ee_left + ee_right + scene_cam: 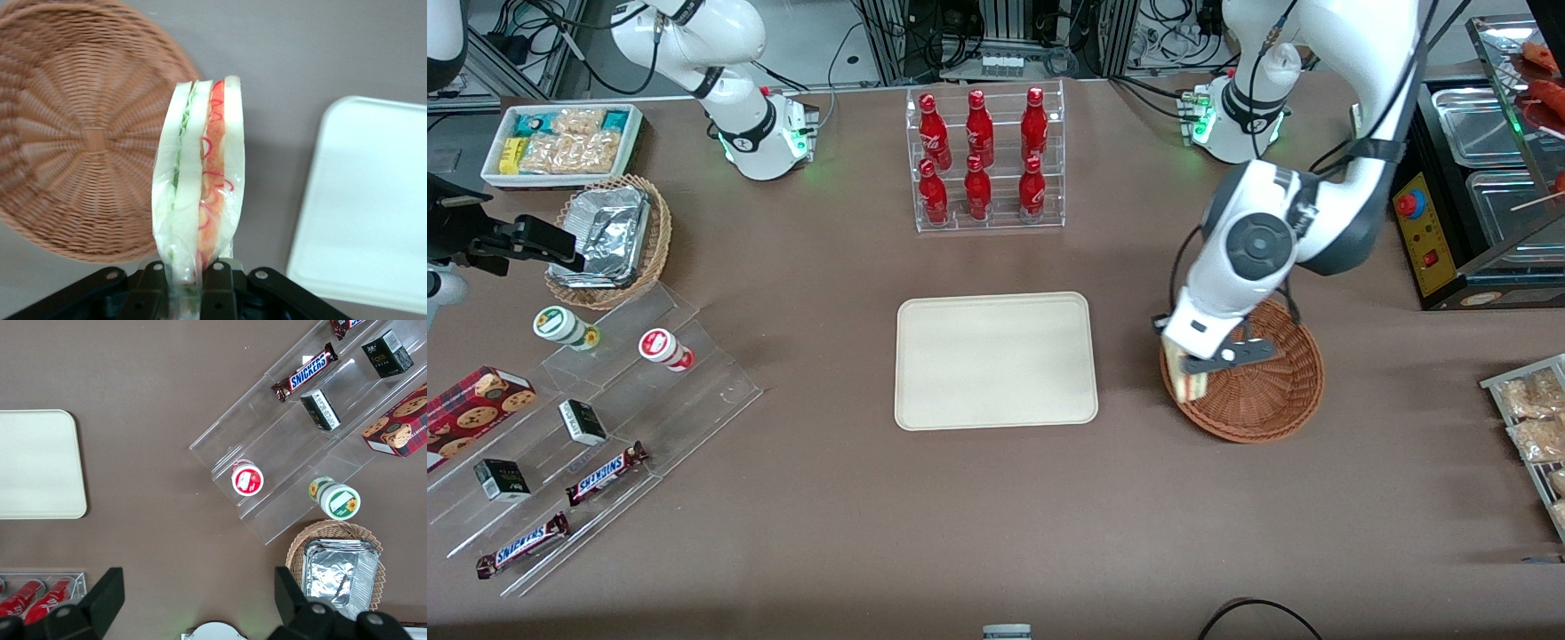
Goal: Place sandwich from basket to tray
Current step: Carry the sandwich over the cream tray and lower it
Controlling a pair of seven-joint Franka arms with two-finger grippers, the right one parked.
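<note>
Snickers bars [607, 472], two of them with readable white-on-brown wrappers, lie on the clear stepped rack [605, 418] toward the parked arm's end of the table, with small dark boxes [583, 421], a red cookie box [471, 404] and two capped cups [665, 348]; text on those too small to read. Farther from the front camera there: tan wicker basket [654, 240] holding foil containers [607, 233], and white bin of snack packets [562, 142]. Mid-table: clear rack of red cola bottles [979, 160], script on labels not legible. Nearer the camera than it, tray [996, 360], cream. Toward the working arm's end: gripper [1202, 364] over the tray-side rim of the basket [1263, 391], fingers [217, 293] clamped on the wrapped sandwich [200, 180]; sandwich lifted above the basket rim, red and green filling edges showing.
</note>
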